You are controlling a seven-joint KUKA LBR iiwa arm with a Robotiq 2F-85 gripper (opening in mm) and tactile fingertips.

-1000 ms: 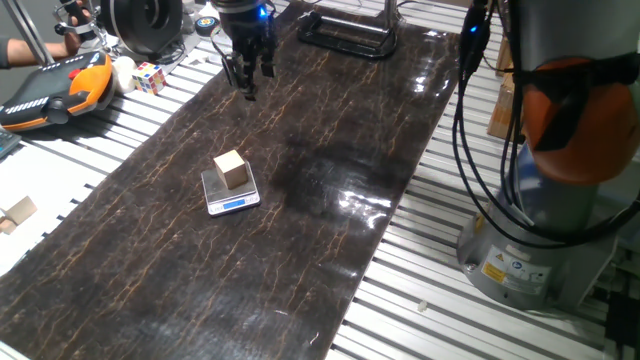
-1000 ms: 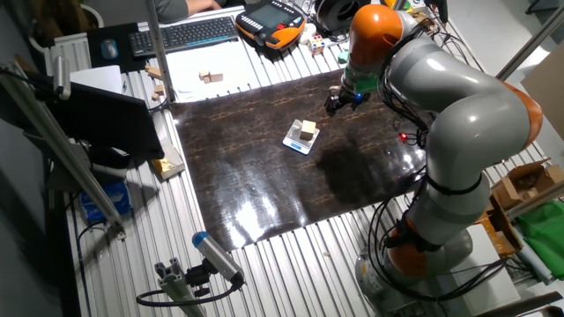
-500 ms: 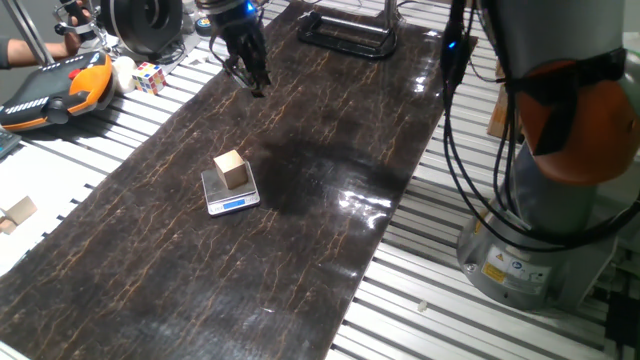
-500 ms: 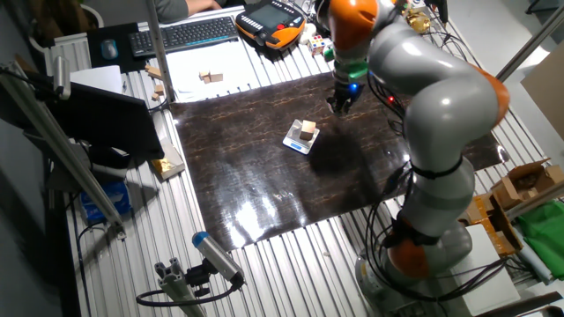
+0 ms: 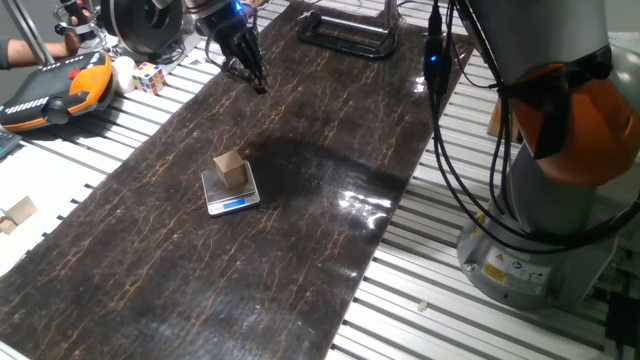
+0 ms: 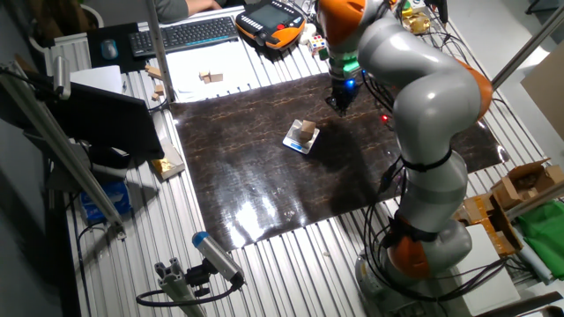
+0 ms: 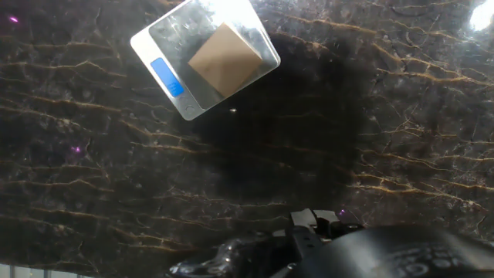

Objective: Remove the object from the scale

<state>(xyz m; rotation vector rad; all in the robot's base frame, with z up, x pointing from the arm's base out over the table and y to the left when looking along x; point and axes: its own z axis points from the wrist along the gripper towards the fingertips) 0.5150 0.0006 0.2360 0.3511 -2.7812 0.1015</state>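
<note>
The light-tan wooden cube point(image 5: 231, 168) sits on the small silver scale point(image 5: 215, 195) with a blue-lit display, left of the middle of the dark marble mat. Both also show in the other fixed view, cube point(image 6: 306, 132) on scale point(image 6: 294, 143), and at the top of the hand view, cube point(image 7: 225, 59) on scale point(image 7: 171, 37). My gripper point(image 5: 252, 78) hangs above the mat's far end, well away from the cube, empty, its fingers closed. It also shows in the other fixed view point(image 6: 339, 104). The hand view shows only dark gripper parts along its bottom edge.
A Rubik's cube point(image 5: 150, 77) and an orange-black pendant point(image 5: 55, 90) lie left of the mat's far end. A black frame point(image 5: 345, 35) stands at the far end. A pale wooden block point(image 5: 17, 212) lies at the left. The robot base point(image 5: 520, 250) stands at the right.
The arm has swung and the wrist has turned, but my gripper has stayed in place over the mat's far end. The cube and scale have not moved.
</note>
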